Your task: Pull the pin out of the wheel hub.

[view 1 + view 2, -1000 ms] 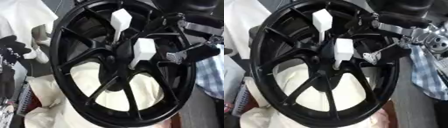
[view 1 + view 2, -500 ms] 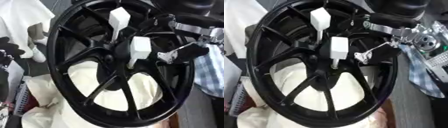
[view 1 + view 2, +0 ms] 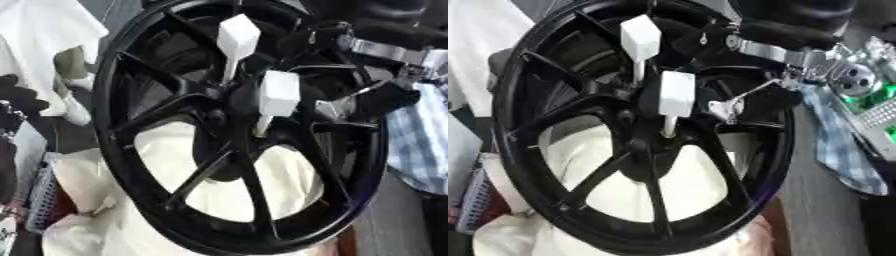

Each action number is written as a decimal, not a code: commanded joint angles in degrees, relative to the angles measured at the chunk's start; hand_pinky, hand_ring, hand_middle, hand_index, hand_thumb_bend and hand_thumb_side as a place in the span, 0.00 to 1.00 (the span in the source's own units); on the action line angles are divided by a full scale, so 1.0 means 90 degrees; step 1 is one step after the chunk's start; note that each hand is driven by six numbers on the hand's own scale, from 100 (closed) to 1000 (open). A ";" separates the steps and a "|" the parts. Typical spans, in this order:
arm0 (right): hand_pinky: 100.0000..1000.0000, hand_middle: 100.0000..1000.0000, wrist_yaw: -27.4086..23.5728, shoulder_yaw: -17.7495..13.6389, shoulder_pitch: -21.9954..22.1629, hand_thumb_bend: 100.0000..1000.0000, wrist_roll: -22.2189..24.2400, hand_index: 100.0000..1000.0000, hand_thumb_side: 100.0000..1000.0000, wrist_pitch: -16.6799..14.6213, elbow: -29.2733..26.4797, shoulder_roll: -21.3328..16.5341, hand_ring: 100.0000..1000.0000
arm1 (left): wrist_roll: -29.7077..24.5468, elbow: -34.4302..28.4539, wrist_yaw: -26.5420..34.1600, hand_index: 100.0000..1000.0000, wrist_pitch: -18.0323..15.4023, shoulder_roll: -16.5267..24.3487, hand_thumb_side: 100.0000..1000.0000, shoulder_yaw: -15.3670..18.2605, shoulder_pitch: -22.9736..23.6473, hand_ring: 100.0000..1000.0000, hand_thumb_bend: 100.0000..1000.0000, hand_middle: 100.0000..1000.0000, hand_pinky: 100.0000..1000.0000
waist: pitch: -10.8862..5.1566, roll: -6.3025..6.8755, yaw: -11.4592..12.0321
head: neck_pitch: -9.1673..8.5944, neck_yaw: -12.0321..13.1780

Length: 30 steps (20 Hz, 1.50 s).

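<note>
Upright, wheel hub (image 3: 579,150): black, spoked
Pins: upper pin (image 3: 640,40) and lower pin (image 3: 676,95), white, seated near centre
Right hand (image 3: 750,100): beside lower pin, grip unclear

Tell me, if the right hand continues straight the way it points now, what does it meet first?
Probably the lower white pin: the right hand points leftward at its head. Depth is unclear, so it could pass over it toward the black wheel.

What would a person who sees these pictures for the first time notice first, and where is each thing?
The big black wheel hub fills almost the whole view, standing upright and tilted, with pale cloth behind its spokes. Two white pins stand out at its centre, one higher than the other. From the upper right the robot's right hand reaches in beside the lower pin.
</note>
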 commanded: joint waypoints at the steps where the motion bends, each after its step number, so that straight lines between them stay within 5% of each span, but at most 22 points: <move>1: 0.89 0.88 -0.0088 -0.0156 -0.0081 0.00 -0.0125 0.95 0.07 -0.0123 -0.0059 -0.0332 0.87 | 0.0023 -0.0104 0.0013 0.74 0.0038 -0.0028 0.67 0.0066 0.0052 0.55 0.00 0.53 0.70 | -0.0249 0.0116 -0.0058 | 0.0053 0.0039; 9: 0.89 0.88 -0.0441 -0.0228 -0.0053 0.00 -0.0149 0.95 0.07 -0.0176 -0.0059 -0.0450 0.86 | 0.0092 -0.0104 0.0141 0.74 0.0082 -0.0074 0.66 0.0142 0.0174 0.56 0.00 0.53 0.70 | -0.0482 0.0279 -0.0225 | 0.0315 0.0156; 20: 0.88 0.88 -0.0710 0.0003 -0.0126 0.00 -0.0067 0.96 0.03 0.0062 -0.0059 -0.0124 0.86 | 0.0142 -0.0104 0.0101 0.74 0.0149 -0.0083 0.68 0.0179 0.0187 0.54 0.00 0.53 0.71 | -0.0410 0.0256 -0.0233 | 0.0319 0.0216; 24: 0.88 0.87 -0.0650 0.0134 -0.0145 0.00 -0.0068 0.95 0.21 0.0149 -0.0059 0.0019 0.86 | 0.0157 -0.0104 0.0081 0.74 0.0199 -0.0091 0.68 0.0172 0.0172 0.54 0.00 0.53 0.71 | -0.0369 0.0216 -0.0218 | 0.0319 0.0228; 30: 0.88 0.87 -0.0527 0.0309 -0.0214 0.00 -0.0138 0.94 0.22 0.0115 -0.0059 0.0102 0.86 | 0.0162 -0.0104 0.0060 0.74 0.0224 -0.0077 0.69 0.0167 0.0149 0.54 0.00 0.53 0.71 | -0.0333 0.0165 -0.0149 | 0.0319 0.0200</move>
